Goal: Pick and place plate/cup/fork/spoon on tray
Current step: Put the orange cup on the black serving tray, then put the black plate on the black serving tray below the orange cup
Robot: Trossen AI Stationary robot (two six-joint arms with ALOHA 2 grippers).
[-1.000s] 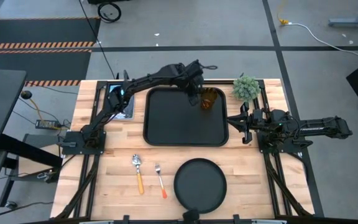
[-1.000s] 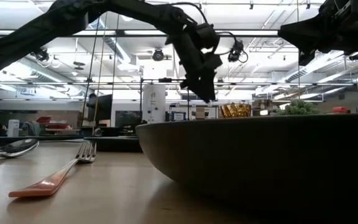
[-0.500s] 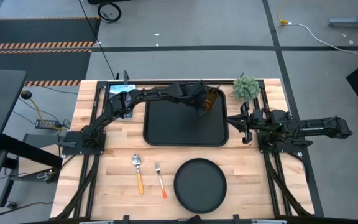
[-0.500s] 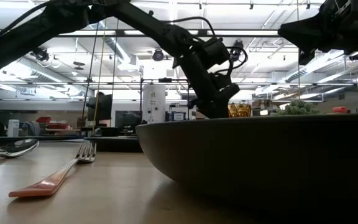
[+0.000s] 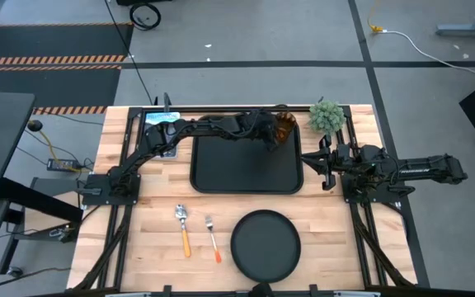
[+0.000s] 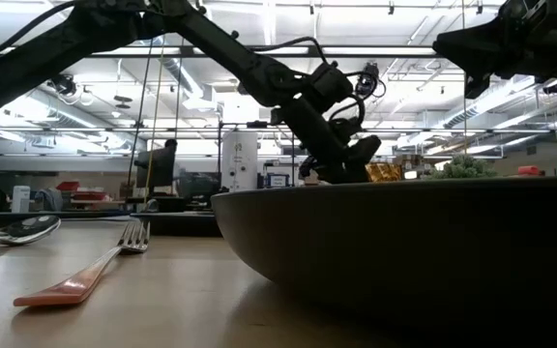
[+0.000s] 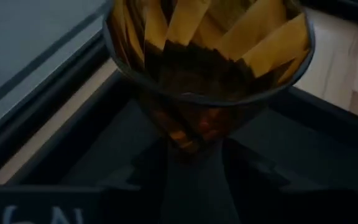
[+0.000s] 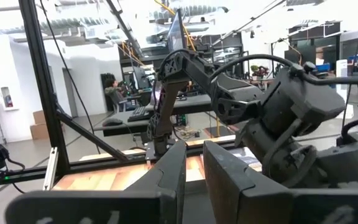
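Note:
The amber cup stands upright in the far right corner of the black tray; it also shows in the low view and fills the left wrist view. My left gripper reaches it from the tray's left side and is part open beside it. The round black plate, the fork and the spoon lie flat on the table near the front edge. My right gripper waits just off the tray's right edge, its fingers nearly together and empty. My left gripper has its two fingers close to the cup's wall, above the base. The fingers slant down from the table's left. The cup stays upright with its base on the tray. The black tray behind makes the fingers' edges hard to see.
A small green plant stands just beyond the tray's far right corner, close to the cup. A blue-lit device sits at the table's far left. People show in the room beyond the table.
My left gripper has come down toward the tray's far right corner and tipped from pointing down to slanting toward the right, ending at the cup. The cup has slid a little toward the tray's far right corner, staying upright.

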